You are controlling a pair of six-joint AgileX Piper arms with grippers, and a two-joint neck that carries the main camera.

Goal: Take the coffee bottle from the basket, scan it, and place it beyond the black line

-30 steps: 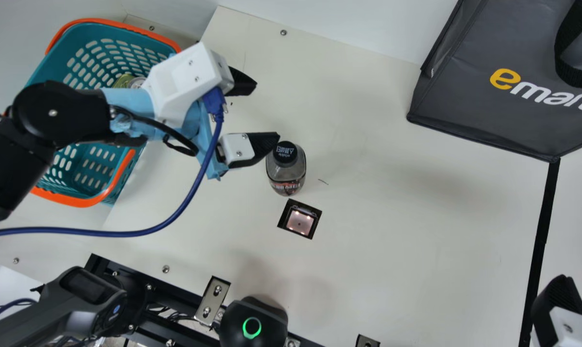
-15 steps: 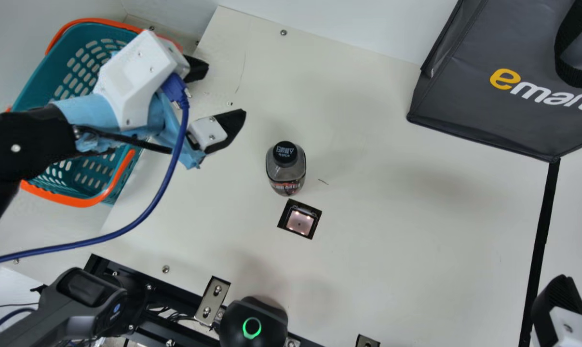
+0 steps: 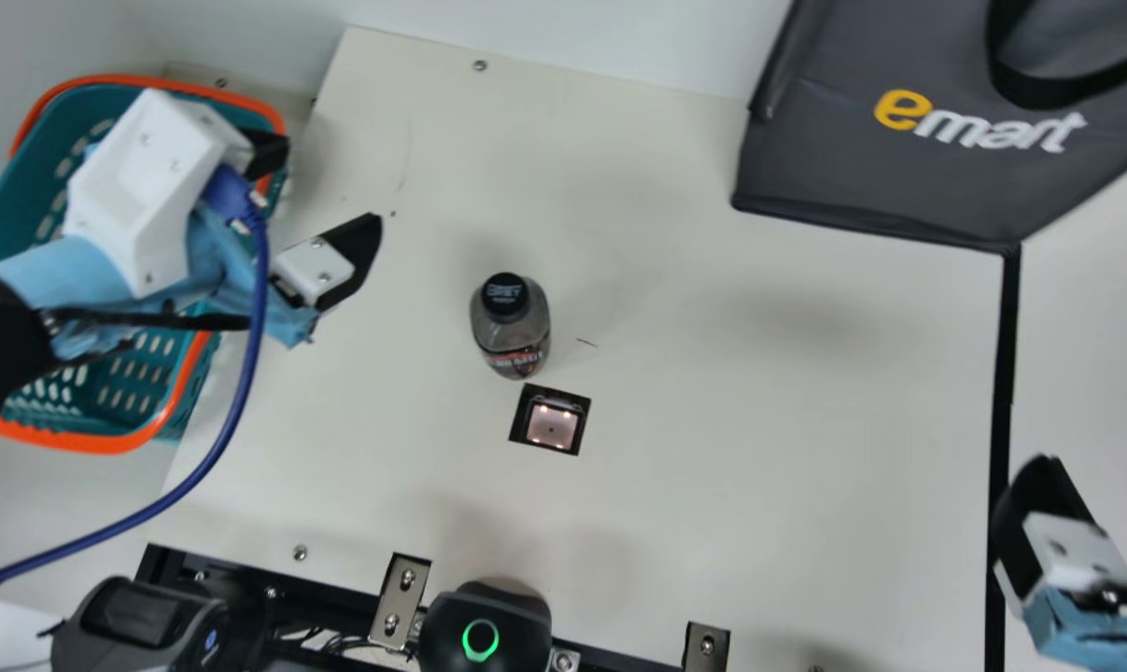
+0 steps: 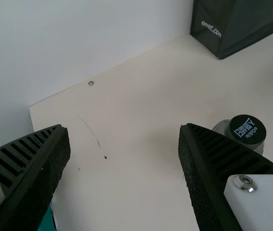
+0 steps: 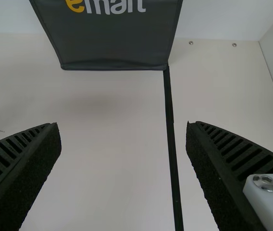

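The coffee bottle (image 3: 514,331) stands on the surface (image 3: 712,448) beside the scanner (image 3: 552,426); left fingers (image 4: 211,156) and right fingers (image 5: 223,156) are spread. Likely stiff, slick and fairly heavy, it suits a grip below the cap (image 3: 505,293)

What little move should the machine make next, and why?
Probably ease the right jaws toward the bottle. It stands upright beside the small lit scanning window, short of the black line. The right jaws are open and empty near that line; the left ones, also open and empty, are over by the basket.
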